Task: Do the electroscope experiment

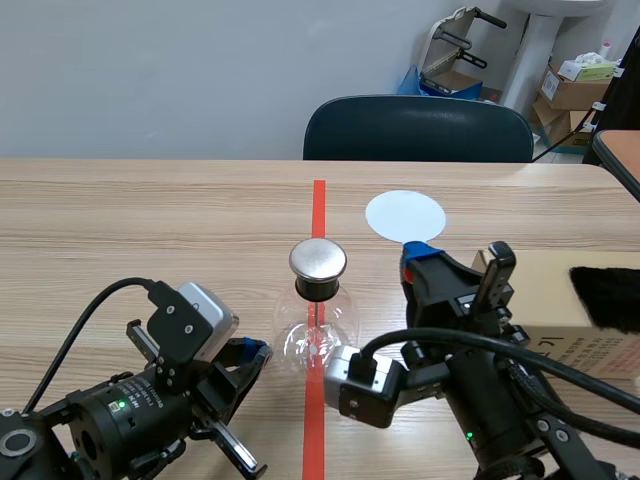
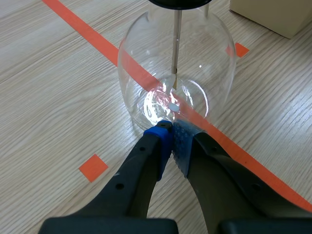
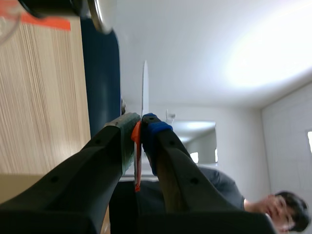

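Observation:
The electroscope, a clear glass flask (image 1: pixel 318 335) with a black stopper and a round metal cap (image 1: pixel 318 259), stands on the red tape line. In the left wrist view the flask (image 2: pixel 146 73) and its inner rod (image 2: pixel 177 39) are just ahead of my left gripper (image 2: pixel 170 139), which is shut on nothing with its tips at the flask's base. My left gripper (image 1: pixel 252 352) sits low, left of the flask. My right gripper (image 1: pixel 420 256) is shut on the handle of a white disc (image 1: pixel 405 215), held up to the right of the cap. The disc (image 3: pixel 145 87) shows edge-on in the right wrist view.
A cardboard box (image 1: pixel 560 310) with a piece of black fur (image 1: pixel 606 296) on it stands at the right. A dark chair (image 1: pixel 418 128) is behind the table's far edge. A person (image 3: pixel 273 204) shows in the right wrist view.

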Available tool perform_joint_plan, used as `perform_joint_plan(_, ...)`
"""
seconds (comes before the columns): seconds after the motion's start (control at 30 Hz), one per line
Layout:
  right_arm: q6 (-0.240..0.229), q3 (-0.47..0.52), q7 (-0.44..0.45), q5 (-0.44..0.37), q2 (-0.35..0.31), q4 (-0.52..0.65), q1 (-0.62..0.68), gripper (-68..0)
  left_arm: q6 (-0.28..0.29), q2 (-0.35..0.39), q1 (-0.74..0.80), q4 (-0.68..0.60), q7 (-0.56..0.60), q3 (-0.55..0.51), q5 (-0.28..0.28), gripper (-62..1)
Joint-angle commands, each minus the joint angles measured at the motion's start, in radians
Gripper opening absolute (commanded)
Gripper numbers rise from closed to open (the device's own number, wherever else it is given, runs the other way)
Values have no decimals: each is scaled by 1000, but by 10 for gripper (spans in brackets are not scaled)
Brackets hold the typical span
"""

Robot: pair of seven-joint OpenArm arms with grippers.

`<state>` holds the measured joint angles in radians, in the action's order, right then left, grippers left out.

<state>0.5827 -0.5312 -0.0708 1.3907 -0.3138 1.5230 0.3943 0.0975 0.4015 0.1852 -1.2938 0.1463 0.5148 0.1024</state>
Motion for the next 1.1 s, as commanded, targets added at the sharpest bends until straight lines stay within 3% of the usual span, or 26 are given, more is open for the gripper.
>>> perform_joint_plan(0.0,9,9,28,1,-13,19,-11,-667,-2,-8,-5,-11,14,-4,6,-593)
perform_joint_plan(0.23,8,8,199,0,-13,19,-11,-667,-2,-8,-5,-11,16,-4,6,-593)
perform_joint_plan(0.43,8,8,271,0,-13,19,-11,-667,-2,-8,-5,-11,32,-4,6,-593)
perform_joint_plan(1.07,8,8,325,0,-13,19,-11,-667,-2,-8,-5,-11,40,-4,6,-593)
